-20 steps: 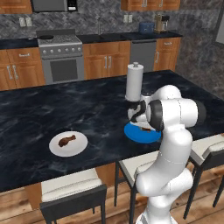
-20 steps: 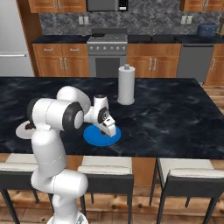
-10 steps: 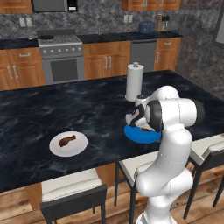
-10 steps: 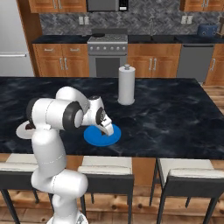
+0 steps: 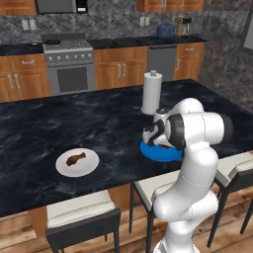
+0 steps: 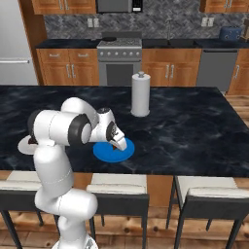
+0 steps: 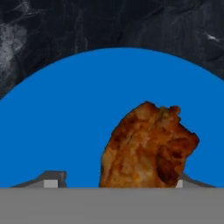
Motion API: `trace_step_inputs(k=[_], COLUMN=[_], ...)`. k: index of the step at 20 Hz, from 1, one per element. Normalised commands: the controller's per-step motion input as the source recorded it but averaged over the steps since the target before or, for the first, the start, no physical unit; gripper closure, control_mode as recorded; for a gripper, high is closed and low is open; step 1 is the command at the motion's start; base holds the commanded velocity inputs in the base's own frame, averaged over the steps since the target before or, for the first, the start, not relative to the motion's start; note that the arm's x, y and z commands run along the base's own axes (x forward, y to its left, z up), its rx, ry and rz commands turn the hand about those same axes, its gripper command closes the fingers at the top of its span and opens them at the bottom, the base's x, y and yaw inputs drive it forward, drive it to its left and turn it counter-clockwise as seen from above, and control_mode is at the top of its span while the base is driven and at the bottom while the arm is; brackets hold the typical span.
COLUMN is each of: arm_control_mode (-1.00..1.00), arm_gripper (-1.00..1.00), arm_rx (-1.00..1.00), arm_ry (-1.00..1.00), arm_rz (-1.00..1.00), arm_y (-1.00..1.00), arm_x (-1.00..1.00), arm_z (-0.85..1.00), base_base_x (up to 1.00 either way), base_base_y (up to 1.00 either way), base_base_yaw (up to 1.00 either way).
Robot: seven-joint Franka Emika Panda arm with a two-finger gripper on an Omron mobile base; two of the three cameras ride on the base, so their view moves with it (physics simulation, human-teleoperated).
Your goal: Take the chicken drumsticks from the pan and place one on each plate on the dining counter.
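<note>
On the black dining counter lies the blue plate. My gripper hangs just above this plate, open. An orange-brown chicken drumstick rests on the blue plate between the spread fingertips, with a clear gap on its left side. The other drumstick lies on the white plate further left. A dark pan sits on the stove at the back.
A tall white paper towel roll stands just behind the blue plate. Pale-cushioned stools line the counter's near edge. Wooden cabinets and a stove run along the far wall.
My jaws have spread apart and let the drumstick go onto the blue plate. The hand has stayed low over the plate.
</note>
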Motion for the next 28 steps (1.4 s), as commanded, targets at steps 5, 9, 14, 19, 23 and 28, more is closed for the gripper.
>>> trace_step_inputs(k=[5,9,14,19,23,28], arm_control_mode=[-1.00,-1.00,-1.00,-1.00,-1.00,-1.00], arm_gripper=[-1.00,-1.00,-1.00,-1.00,-1.00,-1.00], arm_rx=[0.00,0.00,0.00,0.00,-0.01,-0.03], arm_ry=[-0.02,-0.01,0.00,0.00,-0.04,-0.05], arm_rz=[0.12,0.09,0.04,0.01,0.06,0.12], arm_y=[0.09,0.01,0.00,0.00,0.15,0.38], arm_x=[0.00,0.00,-0.19,-0.66,-1.00,-1.00], arm_z=[0.14,0.56,0.92,1.00,0.92,0.56], base_base_x=[0.00,0.00,0.00,0.00,0.00,0.00], base_base_y=[0.00,0.00,0.00,0.00,0.00,0.00], base_base_yaw=[0.00,0.00,0.00,0.00,0.00,0.00])
